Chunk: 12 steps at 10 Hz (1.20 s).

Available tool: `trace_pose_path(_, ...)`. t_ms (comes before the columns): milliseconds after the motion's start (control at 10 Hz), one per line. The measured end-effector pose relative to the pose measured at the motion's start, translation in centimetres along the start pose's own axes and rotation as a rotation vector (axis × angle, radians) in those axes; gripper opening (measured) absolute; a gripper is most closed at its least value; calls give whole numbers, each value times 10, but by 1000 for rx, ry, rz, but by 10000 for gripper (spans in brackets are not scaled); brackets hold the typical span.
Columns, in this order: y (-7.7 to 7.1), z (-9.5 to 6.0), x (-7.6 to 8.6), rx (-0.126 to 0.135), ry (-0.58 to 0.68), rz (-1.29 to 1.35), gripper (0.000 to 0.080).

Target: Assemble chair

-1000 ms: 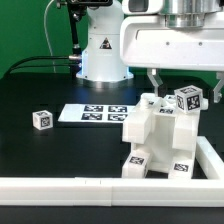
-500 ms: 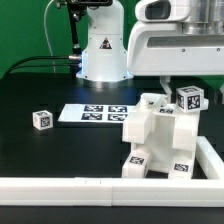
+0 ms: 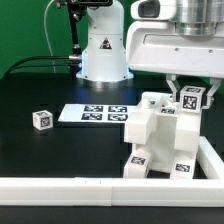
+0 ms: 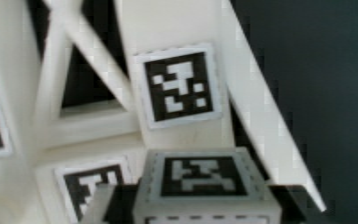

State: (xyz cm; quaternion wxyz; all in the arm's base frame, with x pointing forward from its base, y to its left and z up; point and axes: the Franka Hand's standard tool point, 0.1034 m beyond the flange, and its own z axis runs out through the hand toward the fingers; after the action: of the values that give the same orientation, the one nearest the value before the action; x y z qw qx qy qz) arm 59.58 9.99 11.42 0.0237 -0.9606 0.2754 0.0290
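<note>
The partly built white chair (image 3: 153, 138) stands at the exterior view's right, blocky, with tags on its faces. A small white tagged piece (image 3: 190, 98) sits at its top far corner. My gripper (image 3: 190, 90) hangs straight above and is shut on that piece, one finger on each side. In the wrist view the tagged piece (image 4: 197, 182) fills the space between my dark fingers (image 4: 137, 196), with the gripper (image 4: 202, 202) closed on it. Behind it is the chair's X-braced frame (image 4: 87, 110) with its tags. A loose tagged cube (image 3: 41, 119) lies on the table at the left.
The marker board (image 3: 90, 113) lies flat in the middle of the black table. A long low white rail (image 3: 80, 186) runs along the front and turns up the right side (image 3: 211, 160) beside the chair. The robot base (image 3: 100, 55) stands at the back.
The gripper's fingers have drawn in from a wider spread to sit on both sides of the small tagged piece. The piece has turned and shifted slightly right, and the chair has nudged right.
</note>
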Motion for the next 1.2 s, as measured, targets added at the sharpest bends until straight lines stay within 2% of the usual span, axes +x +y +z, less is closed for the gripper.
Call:
trace_pose_path(500,-6,2,-5,6,2,672,265)
trace_pose_path(800,-8,2,-5,18,5,819,265)
trace_pose_path(900,-8,2,-5,17,5,799,323)
trace_pose_path(1000,-8,2,-5,17,5,783,506)
trace_pose_path(1100,-8,1,-5,15,7,743,506)
trace_pose_path(1200,-13,-3,-6,14,3,555,623)
